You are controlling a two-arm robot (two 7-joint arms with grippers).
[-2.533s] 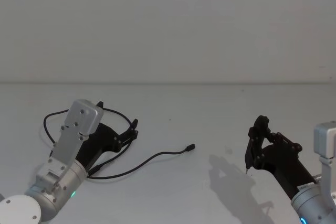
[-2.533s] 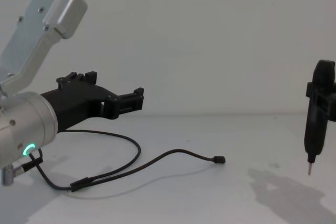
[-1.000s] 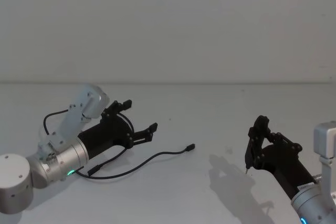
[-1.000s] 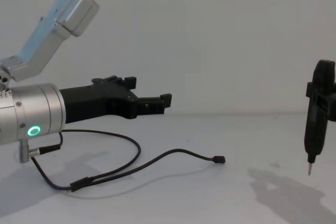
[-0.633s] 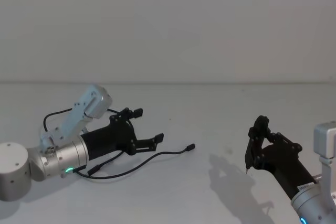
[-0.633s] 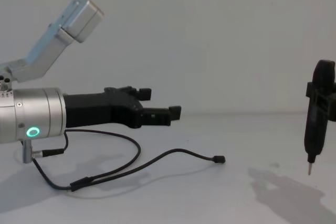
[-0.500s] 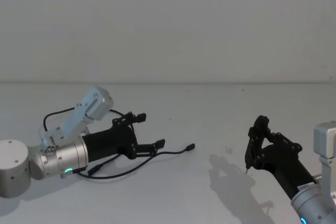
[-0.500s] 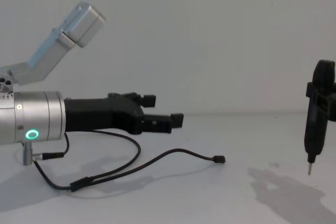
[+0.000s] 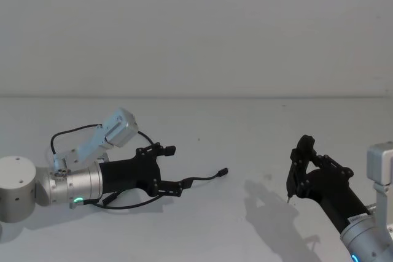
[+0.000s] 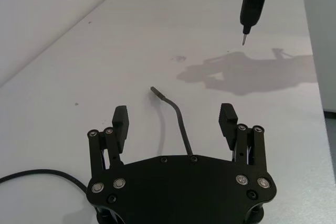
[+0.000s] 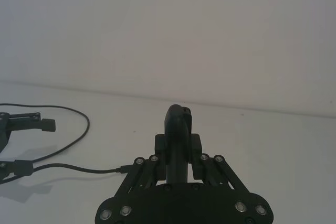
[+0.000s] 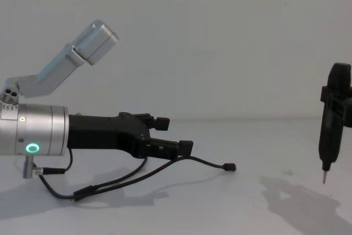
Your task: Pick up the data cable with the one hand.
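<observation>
"What's round it?"
"White table [image 9: 258, 133], w/ right gripper [image 9: 297, 170] parked far right, well apart."
"Left gripper [image 9: 172, 170]?"
"Low over table, jaws spread wide. Data cable [image 12: 209, 162] lies on table, running btwn them, ungripped."

Left gripper [image 9: 173, 169] low, reaching forward nearly level, jaws spread wide, wrist ring glowing green. Right gripper [image 9: 301, 159] parked off right, raised, tip pointing down.

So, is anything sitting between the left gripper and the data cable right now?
Nothing visible does. The left gripper is open, its fingers on either side of the data cable lying on the table. The right gripper hangs apart, on the right.
</observation>
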